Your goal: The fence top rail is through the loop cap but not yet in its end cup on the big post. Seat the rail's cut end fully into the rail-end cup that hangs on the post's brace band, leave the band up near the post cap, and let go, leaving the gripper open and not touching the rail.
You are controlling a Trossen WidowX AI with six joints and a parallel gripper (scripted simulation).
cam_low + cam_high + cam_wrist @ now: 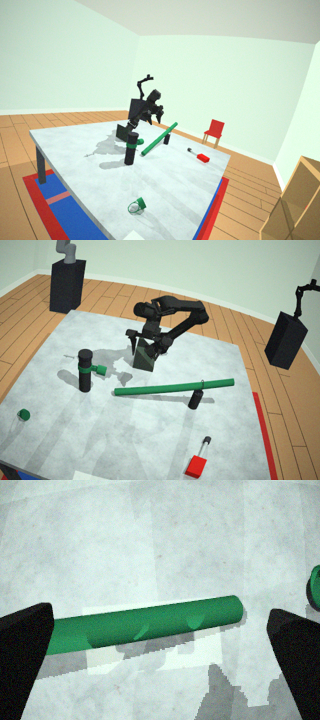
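Top view: I see the jaws (143, 344) spread wide with nothing between them, up off the bench (64, 420) near its centre, just by the dark wedge block (143, 357). The green rail (174, 387) lies roughly 3-to-9 o'clock, threaded through the wire loop cap (202, 384) on the small post (195, 399). Its cut end is well short of the rail-end cup (101, 369); there is a clear gap. The cup hangs on the green brace band (85, 368), fairly high on the big post (85, 370), below its cap.

Exterior view: the arm is folded above the rail, not touching it. A spare green cup fitting (136, 205) lies at the bench's 6 o'clock, and a red-handled tool (200, 156) at 3 o'clock.

Wrist view: both fingers stand at the frame edges, with the rail's end below between them and apart. A sliver of the cup shows at 3 o'clock.
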